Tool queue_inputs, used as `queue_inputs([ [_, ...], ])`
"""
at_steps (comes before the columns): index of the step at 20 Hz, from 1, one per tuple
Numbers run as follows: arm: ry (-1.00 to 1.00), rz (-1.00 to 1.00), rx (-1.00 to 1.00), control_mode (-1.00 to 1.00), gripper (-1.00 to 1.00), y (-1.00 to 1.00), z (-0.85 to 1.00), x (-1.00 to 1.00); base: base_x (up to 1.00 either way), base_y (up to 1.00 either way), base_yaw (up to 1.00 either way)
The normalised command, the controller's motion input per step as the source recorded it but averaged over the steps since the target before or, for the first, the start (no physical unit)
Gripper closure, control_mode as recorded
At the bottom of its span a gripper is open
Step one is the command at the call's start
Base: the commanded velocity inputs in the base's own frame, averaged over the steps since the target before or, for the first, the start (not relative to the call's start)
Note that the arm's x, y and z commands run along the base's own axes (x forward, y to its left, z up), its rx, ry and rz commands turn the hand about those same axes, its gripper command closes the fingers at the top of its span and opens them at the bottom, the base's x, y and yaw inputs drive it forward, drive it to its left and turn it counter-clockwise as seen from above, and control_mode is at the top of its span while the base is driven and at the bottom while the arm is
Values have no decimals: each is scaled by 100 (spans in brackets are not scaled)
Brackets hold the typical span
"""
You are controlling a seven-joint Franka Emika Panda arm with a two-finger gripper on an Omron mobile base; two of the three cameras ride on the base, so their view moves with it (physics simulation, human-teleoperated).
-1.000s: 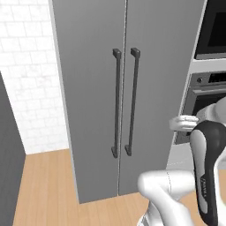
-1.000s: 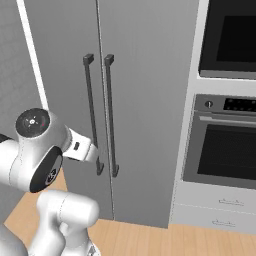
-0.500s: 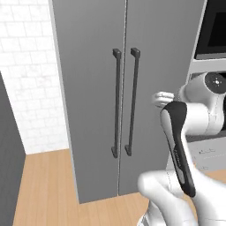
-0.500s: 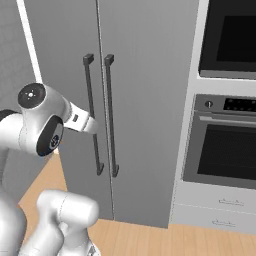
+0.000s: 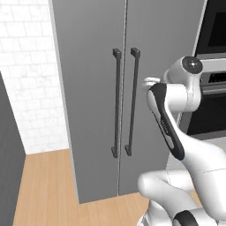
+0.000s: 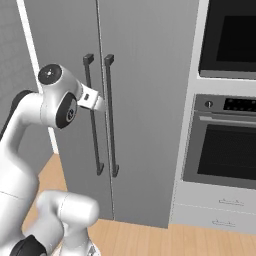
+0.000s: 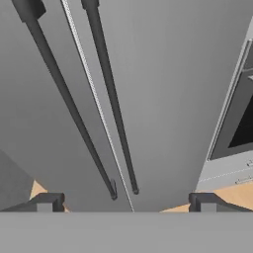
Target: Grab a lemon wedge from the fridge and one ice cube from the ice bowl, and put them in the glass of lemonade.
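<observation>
The fridge (image 5: 88, 88) stands shut straight ahead, a tall grey double-door unit (image 6: 145, 100). Its two dark bar handles (image 5: 116, 101) (image 5: 132, 101) run side by side along the centre seam. My arm is raised in front of the right door, with the hand (image 6: 92, 99) level with the upper part of the handles. In the hand view my gripper (image 7: 126, 201) is open with nothing between its fingertips (image 7: 49, 201). It faces the doors (image 7: 163, 99), a short way off the handles (image 7: 111, 99). The lemon wedge, ice cube, ice bowl and glass of lemonade are out of view.
A built-in wall oven (image 6: 225, 145) with two drawers (image 6: 220, 210) below sits right of the fridge. A white tiled wall (image 5: 26, 88) and a dark panel (image 5: 9, 154) lie to the left. Wooden floor (image 5: 44, 190) runs in front of the fridge.
My arm has risen and its upper joints have swung up and toward the fridge doors, bringing the hand closer to the handles. The jaws stayed open. The fridge stayed shut.
</observation>
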Motion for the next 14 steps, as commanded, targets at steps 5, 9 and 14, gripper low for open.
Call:
queue_inputs([
  [5, -8, 2, 0, -100, -100, 10, -31, 82, 0, 0, 0],
  [9, 7, 0, -2, -100, -100, 4, -1, 100, 0, 0, 0],
  [14, 10, 0, -1, -100, -100, 0, 50, 27, 0, 0, 0],
])
